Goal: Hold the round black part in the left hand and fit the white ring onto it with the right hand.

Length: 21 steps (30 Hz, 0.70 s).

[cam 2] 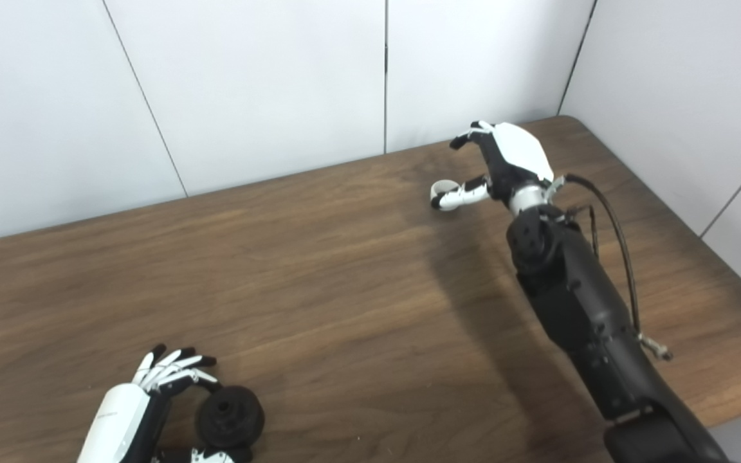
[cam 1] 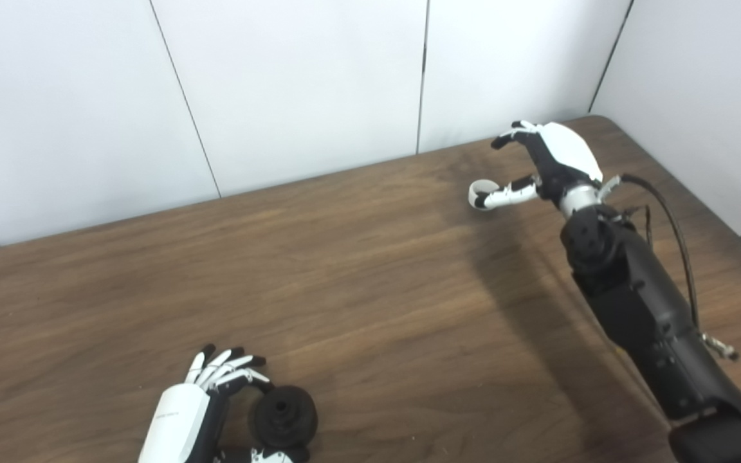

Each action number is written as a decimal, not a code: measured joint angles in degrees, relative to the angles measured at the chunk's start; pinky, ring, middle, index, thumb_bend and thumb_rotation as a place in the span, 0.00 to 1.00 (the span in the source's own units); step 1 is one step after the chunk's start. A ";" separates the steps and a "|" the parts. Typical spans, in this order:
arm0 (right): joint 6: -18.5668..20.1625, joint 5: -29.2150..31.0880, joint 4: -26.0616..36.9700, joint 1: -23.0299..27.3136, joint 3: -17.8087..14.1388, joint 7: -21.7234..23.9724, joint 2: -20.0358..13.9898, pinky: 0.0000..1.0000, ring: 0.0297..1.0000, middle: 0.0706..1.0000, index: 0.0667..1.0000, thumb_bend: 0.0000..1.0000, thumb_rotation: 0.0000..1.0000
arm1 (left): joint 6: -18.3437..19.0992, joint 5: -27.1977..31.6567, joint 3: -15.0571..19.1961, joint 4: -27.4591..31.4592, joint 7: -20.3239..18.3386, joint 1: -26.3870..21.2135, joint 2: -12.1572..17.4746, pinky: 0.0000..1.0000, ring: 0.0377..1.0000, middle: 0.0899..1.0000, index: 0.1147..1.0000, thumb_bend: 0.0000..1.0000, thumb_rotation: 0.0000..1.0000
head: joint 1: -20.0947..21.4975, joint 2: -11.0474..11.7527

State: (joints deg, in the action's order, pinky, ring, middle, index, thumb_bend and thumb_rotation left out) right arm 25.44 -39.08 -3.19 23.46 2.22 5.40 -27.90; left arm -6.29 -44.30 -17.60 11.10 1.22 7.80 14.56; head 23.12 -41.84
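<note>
Nearby, my left hand (cam 1: 206, 402) cups the round black part (cam 1: 285, 417), fingers spread; my right hand (cam 1: 541, 161), fingers apart, touches the white ring (cam 1: 481, 191) on the table (cam 1: 370, 276).

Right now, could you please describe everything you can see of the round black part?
The round black part is a matte dark disc with a raised hub at its centre. It sits near the table's front edge, cradled between the left hand's fingers and thumb; whether it is lifted is unclear. The white ring lies far off.
</note>
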 measured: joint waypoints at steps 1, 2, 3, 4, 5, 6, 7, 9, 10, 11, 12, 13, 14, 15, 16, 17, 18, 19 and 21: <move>0.03 0.02 -1.20 0.76 0.55 0.34 -0.13 0.97 0.98 0.94 0.73 0.79 0.28 | -0.02 0.00 0.02 0.00 0.00 0.01 0.02 1.00 0.88 0.76 0.42 0.52 0.05 | 0.00 0.00; 0.11 0.02 -2.26 1.47 0.83 0.87 -0.14 0.98 0.99 0.94 0.72 0.79 0.28 | -0.02 0.00 0.03 0.02 -0.03 0.03 0.04 1.00 0.88 0.76 0.42 0.52 0.05 | 0.00 -0.09; 0.13 0.04 -3.79 2.35 1.32 1.32 -0.19 0.98 0.99 0.94 0.72 0.80 0.28 | -0.02 0.00 0.04 0.05 -0.06 0.05 0.05 1.00 0.88 0.76 0.42 0.52 0.05 | 0.00 -0.09; 0.12 0.05 -5.51 3.29 1.98 1.59 -0.35 0.98 0.99 0.94 0.71 0.80 0.29 | -0.02 0.00 0.05 0.05 -0.11 0.05 0.06 1.00 0.88 0.76 0.42 0.52 0.05 | 0.00 -0.09; 0.10 0.04 -6.90 3.98 2.63 2.14 -0.57 0.99 0.99 0.94 0.71 0.80 0.30 | -0.02 0.00 0.05 0.05 -0.14 0.04 0.06 1.00 0.88 0.76 0.42 0.52 0.05 | 0.00 -0.09; 0.10 0.04 -8.25 4.76 3.45 2.77 -0.84 0.99 0.99 0.94 0.71 0.80 0.30 | -0.02 0.00 0.07 0.06 -0.14 0.04 0.07 1.00 0.88 0.76 0.42 0.52 0.05 | 0.00 -0.09; 0.10 0.00 -9.24 5.37 4.10 3.35 -1.04 0.99 0.99 0.94 0.71 0.80 0.30 | -0.02 0.00 0.07 0.06 -0.13 0.04 0.07 1.00 0.88 0.76 0.42 0.52 0.05 | 0.00 0.09; 0.19 -0.31 -10.49 6.29 5.54 4.12 -1.41 0.98 0.99 0.94 0.71 0.81 0.30 | -0.03 0.06 0.14 0.12 -0.09 0.14 0.10 1.00 0.88 0.76 0.42 0.52 0.05 | 0.00 0.09; 0.30 -0.46 -11.34 6.95 6.30 4.84 -1.44 0.97 0.98 0.93 0.70 0.81 0.30 | -0.06 0.11 0.19 0.14 -0.06 0.20 0.13 1.00 0.88 0.76 0.42 0.52 0.05 | 0.00 -0.09; 0.61 -0.66 -11.86 7.34 6.82 5.42 -1.46 0.97 0.98 0.93 0.70 0.81 0.29 | -0.11 0.11 0.19 0.14 -0.04 0.21 0.16 1.00 0.87 0.76 0.42 0.52 0.05 | -0.17 -0.09; 0.88 -0.86 -12.14 7.59 7.25 5.80 -1.46 0.97 0.97 0.93 0.69 0.82 0.29 | -0.13 0.11 0.19 0.14 -0.02 0.21 0.16 1.00 0.87 0.76 0.42 0.52 0.05 | -0.18 -0.09; 1.02 -1.08 -12.56 7.93 7.67 6.22 -1.45 0.98 0.97 0.92 0.69 0.82 0.29 | -0.15 0.10 0.19 0.14 -0.01 0.21 0.16 1.00 0.87 0.76 0.42 0.52 0.05 | -0.18 -0.09; 1.10 -1.45 -13.12 8.38 8.09 6.83 -1.45 0.98 0.97 0.92 0.69 0.82 0.28 | -0.15 0.09 0.19 0.13 0.02 0.21 0.16 1.00 0.87 0.76 0.42 0.52 0.05 | -0.18 -0.17; 1.16 -1.93 -13.54 8.67 8.29 7.64 -1.45 0.98 0.96 0.92 0.68 0.82 0.28 | -0.15 0.08 0.20 0.13 0.05 0.19 0.16 1.00 0.87 0.76 0.42 0.52 0.05 | -0.26 -0.18; 1.19 -2.37 -13.85 8.98 8.59 8.27 -1.46 0.98 0.96 0.91 0.68 0.82 0.28 | -0.15 0.08 0.21 0.14 0.05 0.20 0.17 1.00 0.87 0.76 0.42 0.52 0.05 | -0.26 -0.18; 1.19 -2.65 -14.11 9.16 8.68 8.72 -1.46 0.98 0.96 0.91 0.68 0.82 0.27 | -0.15 0.08 0.21 0.14 0.05 0.19 0.17 1.00 0.87 0.76 0.42 0.52 0.05 | -0.44 -0.26; 1.20 -2.78 -14.41 9.37 8.72 9.28 -1.46 0.97 0.96 0.91 0.67 0.82 0.27 | -0.15 0.08 0.21 0.14 0.04 0.19 0.17 1.00 0.87 0.76 0.42 0.52 0.05 | -0.44 -0.26; 1.21 -2.95 -14.58 9.45 8.70 9.73 -1.46 0.97 0.96 0.91 0.67 0.83 0.26 | -0.15 0.08 0.21 0.14 0.04 0.19 0.17 1.00 0.88 0.76 0.42 0.52 0.05 | -0.44 -0.26; 1.21 -3.34 -14.91 9.47 8.64 10.50 -1.46 0.97 0.96 0.91 0.66 0.82 0.25 | -0.15 0.08 0.22 0.14 0.03 0.19 0.17 1.00 0.88 0.76 0.42 0.52 0.05 | -0.44 -0.26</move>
State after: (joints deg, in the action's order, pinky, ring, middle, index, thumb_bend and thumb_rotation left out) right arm 26.66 -42.43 -18.09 32.93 10.87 15.90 -29.36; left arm -6.43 -44.22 -17.37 11.25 1.25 7.99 14.74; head 22.68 -42.10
